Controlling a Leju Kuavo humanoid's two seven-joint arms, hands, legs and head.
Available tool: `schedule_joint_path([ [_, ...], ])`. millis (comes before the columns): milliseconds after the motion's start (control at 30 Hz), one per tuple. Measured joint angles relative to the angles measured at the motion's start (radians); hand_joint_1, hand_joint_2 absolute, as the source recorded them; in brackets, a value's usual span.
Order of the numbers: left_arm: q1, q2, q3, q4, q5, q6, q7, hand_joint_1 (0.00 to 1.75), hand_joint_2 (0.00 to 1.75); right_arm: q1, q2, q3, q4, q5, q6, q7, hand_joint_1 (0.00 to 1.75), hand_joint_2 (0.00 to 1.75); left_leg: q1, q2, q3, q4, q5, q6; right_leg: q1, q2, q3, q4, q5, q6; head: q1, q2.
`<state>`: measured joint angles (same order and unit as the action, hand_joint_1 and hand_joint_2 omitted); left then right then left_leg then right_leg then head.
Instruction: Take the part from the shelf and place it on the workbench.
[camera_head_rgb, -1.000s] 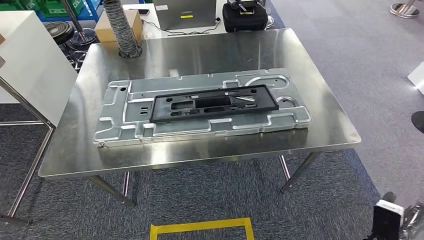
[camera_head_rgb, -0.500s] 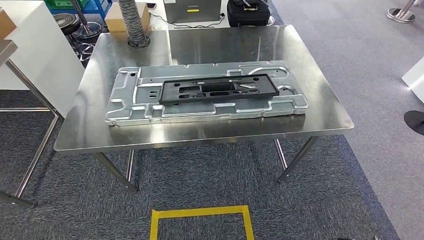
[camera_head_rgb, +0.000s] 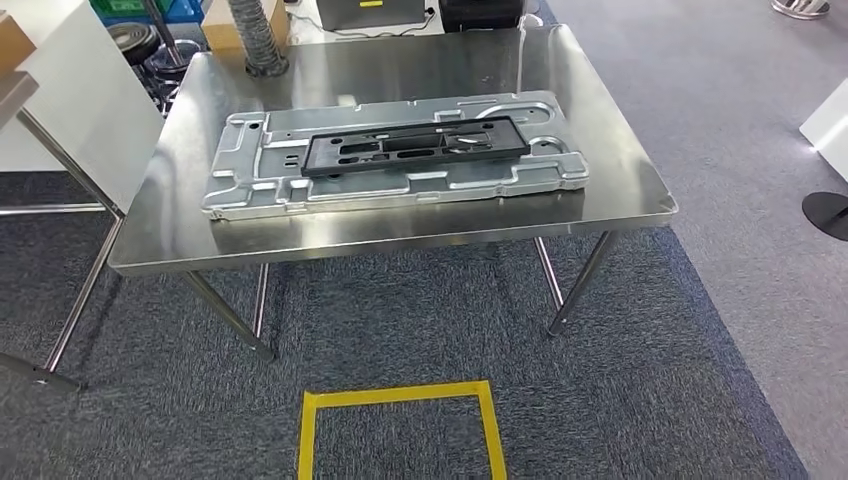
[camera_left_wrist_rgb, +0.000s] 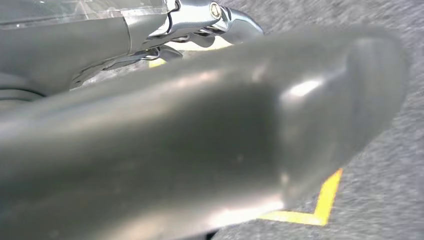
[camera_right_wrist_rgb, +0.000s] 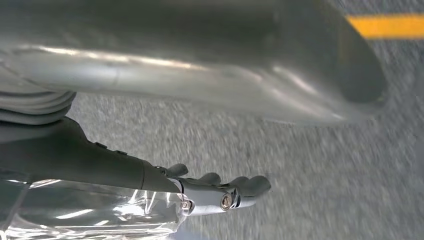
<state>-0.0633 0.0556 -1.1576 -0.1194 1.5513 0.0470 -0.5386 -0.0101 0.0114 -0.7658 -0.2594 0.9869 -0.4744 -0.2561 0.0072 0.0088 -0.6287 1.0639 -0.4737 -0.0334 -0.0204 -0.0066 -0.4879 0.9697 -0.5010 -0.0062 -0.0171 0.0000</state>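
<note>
workbench (camera_head_rgb: 400, 235) – glossy steel | part (camera_head_rgb: 415, 147) – matt black plastic

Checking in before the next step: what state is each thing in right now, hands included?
black part: lying flat on the metal panel, not held.
metal panel: flat on the workbench.
workbench: standing, bearing the panel and part.
left hand: holds nothing, hanging over the carpet.
right hand: holds nothing, fingers slightly curled, over the carpet.

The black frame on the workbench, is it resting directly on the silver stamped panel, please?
Touching. The head view shows the black frame lying flat on top of the silver stamped panel, inside its outline, with no gap between them.
</note>
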Motion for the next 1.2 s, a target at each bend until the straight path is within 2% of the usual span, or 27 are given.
schedule_joint_path([
  [67, 0.002, -0.002, -0.007, 0.000, -0.002, 0.003, 0.003, 0.00, 0.00, -0.004, 0.009, 0.002, 0.012, -0.005, 0.031, 0.015, 0.00, 0.00, 0.002, -0.001, -0.033, 0.129, -0.099, -0.006, 0.006, -0.001, -0.025, 0.002, 0.020, -0.009, -0.002, 0.000],
  [100, 0.002, -0.002, -0.010, 0.000, -0.003, 0.004, 0.006, 0.00, 0.00, -0.005, 0.013, 0.003, 0.017, -0.008, 0.046, 0.024, 0.00, 0.00, 0.003, -0.001, -0.043, 0.189, -0.126, -0.008, 0.009, -0.001, -0.039, 0.003, 0.030, -0.010, -0.003, 0.000],
  [133, 0.002, -0.002, -0.013, 0.000, -0.004, 0.004, 0.009, 0.00, 0.00, -0.006, 0.018, 0.003, 0.022, -0.011, 0.063, 0.035, 0.00, 0.00, 0.003, -0.001, -0.039, 0.222, -0.129, -0.007, 0.012, -0.002, -0.054, 0.005, 0.040, -0.011, -0.003, 0.000],
  [167, 0.002, -0.002, -0.015, 0.000, -0.005, 0.004, 0.011, 0.00, 0.00, -0.008, 0.022, 0.003, 0.027, -0.013, 0.079, 0.046, 0.00, 0.00, 0.003, -0.001, -0.017, 0.217, -0.110, -0.005, 0.015, -0.001, -0.069, 0.007, 0.050, -0.011, -0.003, 0.000],
  [233, 0.001, -0.002, -0.017, 0.000, -0.006, 0.004, 0.015, 0.00, 0.00, -0.010, 0.031, 0.003, 0.035, -0.017, 0.106, 0.065, 0.00, 0.00, 0.000, -0.002, 0.075, 0.105, -0.055, 0.009, 0.020, -0.001, -0.093, 0.012, 0.067, -0.010, -0.003, 0.000],
  [267, 0.000, -0.002, -0.019, 0.000, -0.007, 0.004, 0.016, 0.00, 0.00, -0.012, 0.036, 0.003, 0.037, -0.018, 0.115, 0.071, 0.00, 0.00, -0.003, -0.002, 0.128, 0.025, -0.046, 0.018, 0.023, 0.000, -0.102, 0.013, 0.075, -0.007, -0.002, 0.000],
  [300, -0.001, -0.001, -0.020, 0.000, -0.008, 0.004, 0.017, 0.00, 0.00, -0.013, 0.041, 0.003, 0.039, -0.018, 0.121, 0.075, 0.00, 0.00, -0.006, -0.003, 0.170, -0.044, -0.048, 0.024, 0.024, -0.001, -0.108, 0.014, 0.083, -0.004, -0.002, 0.000],
  [367, -0.003, -0.001, -0.024, 0.000, -0.010, 0.004, 0.017, 0.00, 0.00, -0.016, 0.046, 0.003, 0.041, -0.019, 0.129, 0.077, 0.00, 0.00, -0.012, -0.003, 0.202, -0.113, -0.060, 0.035, 0.023, -0.002, -0.117, 0.012, 0.100, 0.007, -0.002, 0.000],
  [433, -0.003, -0.002, -0.030, 0.000, -0.011, 0.004, 0.017, 0.00, 0.00, -0.018, 0.047, 0.002, 0.042, -0.022, 0.132, 0.075, 0.00, 0.00, -0.011, -0.001, 0.191, -0.124, -0.043, 0.045, 0.020, -0.001, -0.124, 0.010, 0.108, 0.019, -0.002, 0.000],
  [467, -0.003, -0.002, -0.032, 0.000, -0.011, 0.004, 0.017, 0.00, 0.00, -0.019, 0.048, 0.002, 0.042, -0.024, 0.133, 0.074, 0.00, 0.00, -0.009, 0.001, 0.182, -0.128, -0.031, 0.052, 0.019, 0.000, -0.131, 0.023, 0.089, 0.024, -0.001, 0.000],
  [500, -0.003, -0.002, -0.034, 0.000, -0.010, 0.004, 0.016, 0.00, 0.00, -0.019, 0.048, 0.002, 0.042, -0.025, 0.134, 0.073, 0.00, 0.00, -0.006, 0.004, 0.172, -0.132, -0.019, 0.059, 0.018, 0.002, -0.142, 0.055, 0.051, 0.029, 0.001, 0.000],
  [567, -0.005, -0.003, -0.036, 0.000, -0.009, 0.004, 0.014, 0.00, 0.00, -0.021, 0.048, 0.002, 0.043, -0.025, 0.136, 0.071, 0.00, 0.00, -0.006, 0.006, 0.145, -0.129, 0.001, 0.067, 0.012, 0.004, -0.175, 0.179, -0.055, 0.037, 0.003, 0.000],
  [600, -0.005, -0.003, -0.037, 0.000, -0.009, 0.003, 0.014, 0.00, 0.00, -0.021, 0.048, 0.002, 0.043, -0.025, 0.137, 0.071, 0.00, 0.00, -0.007, 0.006, 0.130, -0.125, 0.011, 0.067, 0.009, 0.004, -0.187, 0.245, -0.089, 0.042, 0.004, 0.000],
  [633, -0.005, -0.003, -0.037, 0.000, -0.008, 0.003, 0.013, 0.00, 0.00, -0.021, 0.048, 0.002, 0.043, -0.025, 0.137, 0.071, 0.00, 0.00, -0.007, 0.006, 0.114, -0.119, 0.020, 0.066, 0.006, 0.004, -0.189, 0.292, -0.097, 0.046, 0.003, 0.000],
  [667, -0.005, -0.003, -0.038, 0.000, -0.008, 0.003, 0.013, 0.00, 0.00, -0.022, 0.048, 0.002, 0.043, -0.025, 0.138, 0.071, 0.00, 0.00, -0.007, 0.006, 0.097, -0.112, 0.028, 0.064, 0.004, 0.004, -0.176, 0.304, -0.081, 0.049, 0.004, 0.000],
  [700, -0.005, -0.003, -0.039, 0.000, -0.008, 0.002, 0.012, 0.00, 0.00, -0.022, 0.048, 0.002, 0.044, -0.025, 0.139, 0.070, 0.00, 0.00, -0.006, 0.006, 0.080, -0.103, 0.035, 0.061, 0.001, 0.004, -0.147, 0.284, -0.052, 0.050, 0.004, 0.000],
  [733, -0.005, -0.003, -0.039, 0.000, -0.008, 0.002, 0.012, 0.00, 0.00, -0.024, 0.048, 0.002, 0.044, -0.025, 0.142, 0.070, 0.00, 0.00, -0.005, 0.006, 0.063, -0.092, 0.041, 0.058, -0.001, 0.004, -0.100, 0.228, -0.025, 0.051, 0.004, 0.000],
  [767, -0.005, -0.004, -0.039, 0.000, -0.008, 0.001, 0.011, 0.00, 0.00, -0.026, 0.048, 0.002, 0.044, -0.024, 0.144, 0.070, 0.00, 0.00, -0.005, 0.006, 0.047, -0.081, 0.046, 0.054, -0.001, 0.004, -0.045, 0.152, -0.016, 0.050, 0.004, 0.000],
  [833, -0.006, -0.004, -0.040, 0.000, -0.007, 0.000, 0.010, 0.00, 0.00, -0.030, 0.048, 0.002, 0.044, -0.022, 0.148, 0.070, 0.00, 0.00, -0.006, 0.006, 0.026, -0.065, 0.058, 0.042, 0.003, 0.004, 0.034, 0.028, -0.031, 0.042, 0.004, 0.000],
  [867, -0.006, -0.004, -0.040, 0.000, -0.006, 0.000, 0.009, 0.00, 0.00, -0.031, 0.048, 0.002, 0.044, -0.021, 0.149, 0.070, 0.00, 0.00, -0.006, 0.006, 0.021, -0.062, 0.065, 0.035, 0.006, 0.005, 0.046, 0.002, -0.041, 0.036, 0.004, 0.000],
  [933, -0.006, -0.004, -0.040, 0.000, -0.004, 0.000, 0.008, 0.00, 0.00, -0.031, 0.049, 0.002, 0.045, -0.019, 0.150, 0.070, 0.00, 0.00, -0.003, 0.005, 0.016, -0.060, 0.075, 0.021, 0.006, 0.003, 0.035, -0.004, -0.030, 0.020, 0.005, 0.000],
  [967, -0.004, -0.003, -0.040, 0.000, -0.004, 0.000, 0.008, 0.00, 0.00, -0.031, 0.049, 0.002, 0.045, -0.019, 0.150, 0.070, 0.00, 0.00, -0.002, 0.003, 0.009, -0.049, 0.060, 0.016, 0.005, 0.001, 0.026, -0.005, -0.019, 0.010, 0.003, 0.000],
  [1033, -0.001, -0.003, -0.040, 0.000, -0.002, 0.000, 0.008, 0.00, 0.00, -0.032, 0.050, 0.001, 0.046, -0.022, 0.154, 0.070, 0.00, 0.00, 0.002, -0.001, -0.013, 0.023, -0.027, 0.008, 0.004, -0.003, 0.002, -0.008, 0.005, -0.004, 0.001, 0.000],
  [1100, 0.000, -0.004, -0.040, 0.000, -0.001, 0.000, 0.009, 0.00, 0.00, -0.032, 0.050, -0.001, 0.046, -0.027, 0.161, 0.068, 0.00, 0.00, 0.005, -0.001, -0.035, 0.147, -0.121, 0.003, 0.007, -0.003, -0.030, -0.005, 0.030, -0.008, -0.001, 0.000],
  [1133, 0.000, -0.004, -0.040, 0.000, -0.001, 0.000, 0.009, 0.00, 0.00, -0.031, 0.050, -0.003, 0.046, -0.030, 0.165, 0.066, 0.00, 0.00, 0.005, -0.001, -0.037, 0.197, -0.137, 0.001, 0.009, -0.004, -0.048, -0.002, 0.042, -0.008, -0.001, 0.000],
  [1167, 0.000, -0.004, -0.040, 0.000, 0.000, 0.001, 0.009, 0.00, 0.00, -0.031, 0.050, -0.004, 0.046, -0.033, 0.169, 0.065, 0.00, 0.00, 0.005, -0.001, -0.025, 0.221, -0.127, 0.001, 0.010, -0.004, -0.067, 0.002, 0.053, -0.007, -0.001, 0.000],
  [1200, 0.000, -0.004, -0.040, 0.000, 0.000, 0.001, 0.010, 0.00, 0.00, -0.031, 0.050, -0.005, 0.046, -0.037, 0.174, 0.064, 0.00, 0.00, 0.005, -0.001, 0.000, 0.214, -0.100, 0.002, 0.010, -0.004, -0.086, 0.008, 0.063, -0.005, -0.001, 0.000],
])
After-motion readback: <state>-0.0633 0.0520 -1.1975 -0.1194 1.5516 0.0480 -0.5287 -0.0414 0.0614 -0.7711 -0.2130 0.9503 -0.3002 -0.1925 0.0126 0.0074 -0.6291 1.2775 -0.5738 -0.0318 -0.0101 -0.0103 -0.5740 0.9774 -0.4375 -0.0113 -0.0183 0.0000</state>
